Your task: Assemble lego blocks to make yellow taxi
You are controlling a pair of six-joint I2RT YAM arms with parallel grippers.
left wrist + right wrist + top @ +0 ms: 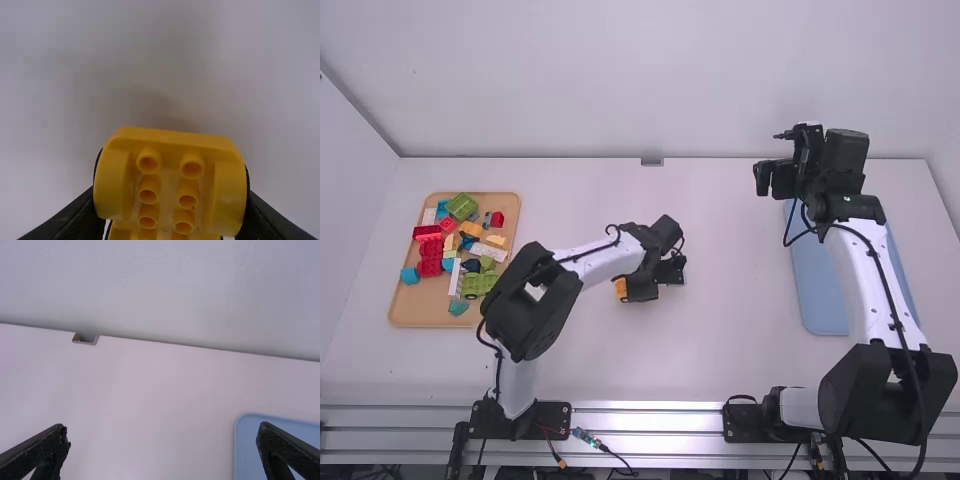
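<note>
High view: tan tray (410, 314), rounded corners, holds a jumble of studded blocks (430, 260), red, green, blue, white, yellow; blue tray (826, 312) partly covered by right arm (865, 275); right end effector (773, 180) above worktop (740, 330), left end effector (639, 289) near mid-worktop; left wrist view: smooth yellow block (168, 137), hollow round studs, clamped between fingers; right wrist view: fingers (60, 437) wide apart.
</note>
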